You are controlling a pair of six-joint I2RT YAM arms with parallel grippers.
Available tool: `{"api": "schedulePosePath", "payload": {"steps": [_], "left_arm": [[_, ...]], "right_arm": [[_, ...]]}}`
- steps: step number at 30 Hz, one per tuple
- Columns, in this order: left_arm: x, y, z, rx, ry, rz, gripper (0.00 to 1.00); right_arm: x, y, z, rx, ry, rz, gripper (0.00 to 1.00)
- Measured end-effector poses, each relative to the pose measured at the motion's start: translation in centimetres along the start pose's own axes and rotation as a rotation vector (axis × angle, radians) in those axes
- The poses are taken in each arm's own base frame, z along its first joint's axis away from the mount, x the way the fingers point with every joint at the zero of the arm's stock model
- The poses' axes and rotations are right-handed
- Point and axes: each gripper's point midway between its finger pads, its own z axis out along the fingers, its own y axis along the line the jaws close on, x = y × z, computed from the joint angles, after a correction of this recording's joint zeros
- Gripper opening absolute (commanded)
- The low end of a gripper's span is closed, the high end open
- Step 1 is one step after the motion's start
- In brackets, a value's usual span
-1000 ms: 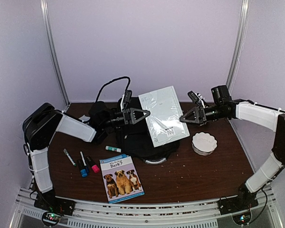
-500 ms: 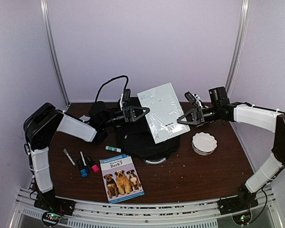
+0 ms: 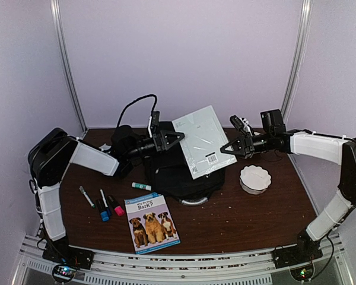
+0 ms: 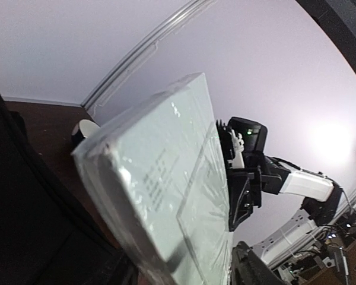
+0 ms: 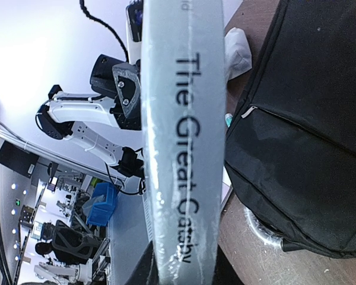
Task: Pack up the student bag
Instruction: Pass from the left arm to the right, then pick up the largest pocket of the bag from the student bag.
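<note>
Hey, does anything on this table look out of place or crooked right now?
The shrink-wrapped book hangs tilted in mid-air above the black backpack, between the left end effector and the right end effector, rather than packed inside.

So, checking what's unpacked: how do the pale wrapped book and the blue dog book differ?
The pale plastic-wrapped book hangs tilted above the black backpack; the blue dog-cover book lies flat on the brown table. The pale cover is mostly plain; the blue shows three dogs. Both are unpacked.
</note>
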Motion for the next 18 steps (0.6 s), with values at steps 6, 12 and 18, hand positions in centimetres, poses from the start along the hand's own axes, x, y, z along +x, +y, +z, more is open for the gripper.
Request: {"api": "schedulePosePath", "payload": {"steps": [6, 12, 18], "left_arm": [[1.2, 2.7, -1.8, -0.194, 0.035, 0.046, 0.59], [1.9, 2.7, -3.6, -0.380, 0.167, 0.232, 0.57], [5.5, -0.2, -2.8, -0.520, 0.436, 0.634, 0.57]], "right_arm": [[-1.2, -2.2, -2.1, 0.085, -0.070, 0.070, 0.00], [-3.0, -3.9, -6.7, 0.237, -0.151, 0.061, 0.00], [-4.3, -3.5, -11.7, 0.352, -0.235, -0.002, 0.00]]}}
